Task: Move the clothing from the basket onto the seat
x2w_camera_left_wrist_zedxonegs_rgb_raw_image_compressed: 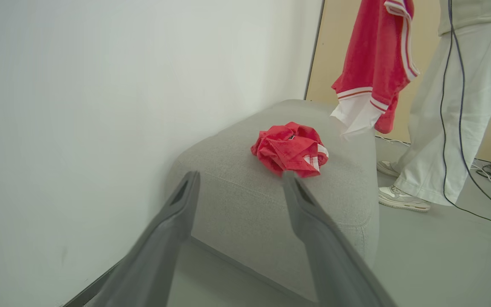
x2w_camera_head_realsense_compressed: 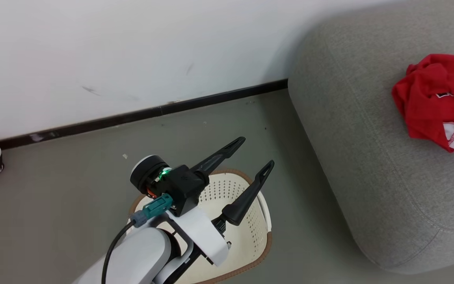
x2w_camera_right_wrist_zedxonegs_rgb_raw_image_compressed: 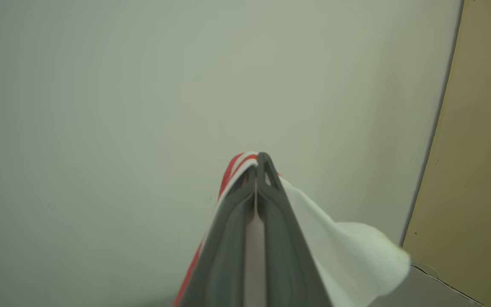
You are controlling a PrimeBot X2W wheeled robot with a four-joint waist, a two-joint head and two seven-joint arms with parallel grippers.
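Head view: L gripper [x2w_camera_head_realsense_compressed: 257,150] hovers over the basket [x2w_camera_head_realsense_compressed: 250,232], jaws spread wide, nothing btwn them. Basket stands on the floor [x2w_camera_head_realsense_compressed: 53,221] just beside the seat [x2w_camera_head_realsense_compressed: 369,165], off its near rounded corner. What shows of the basket's inside has no cloth; part of it is hidden behind the L arm [x2w_camera_head_realsense_compressed: 140,252]. One crumpled garment [x2w_camera_head_realsense_compressed: 432,98] lies on the seat top, well in from the edge facing the basket.

L wrist view: L gripper [x2w_camera_left_wrist_zedxonegs_rgb_raw_image_compressed: 240,179] is wide apart and empty, pointing at the seat [x2w_camera_left_wrist_zedxonegs_rgb_raw_image_compressed: 228,162]. Crumpled garment [x2w_camera_left_wrist_zedxonegs_rgb_raw_image_compressed: 290,147] sits on the top, nearer the far edge than the near one. Beyond it a second garment [x2w_camera_left_wrist_zedxonegs_rgb_raw_image_compressed: 373,64] hangs in the air by the seat's far edge, long axis straight down, white hem lowest. Can't tell whether it's over the cushion or just past it. A person's trouser legs [x2w_camera_left_wrist_zedxonegs_rgb_raw_image_compressed: 441,106] and shoes [x2w_camera_left_wrist_zedxonegs_rgb_raw_image_compressed: 403,198] are on the floor past that edge.

R wrist view: R gripper [x2w_camera_right_wrist_zedxonegs_rgb_raw_image_compressed: 257,160] jaws are pinched fully together on the second garment [x2w_camera_right_wrist_zedxonegs_rgb_raw_image_compressed: 348,243], striped trim [x2w_camera_right_wrist_zedxonegs_rgb_raw_image_compressed: 233,170] at the tips, white part drooping to one side. Plain wall [x2w_camera_right_wrist_zedxonegs_rgb_raw_image_compressed: 100,106] behind.

Judgement: this is the carry-to-seat step, prob the last piece. The cloth hangs below the R jaws, so the R arm must act: bring it in over the seat top, lower, let go. L arm is well apart from it. Risk: if released near the edge, the hem may slide off to the floor.
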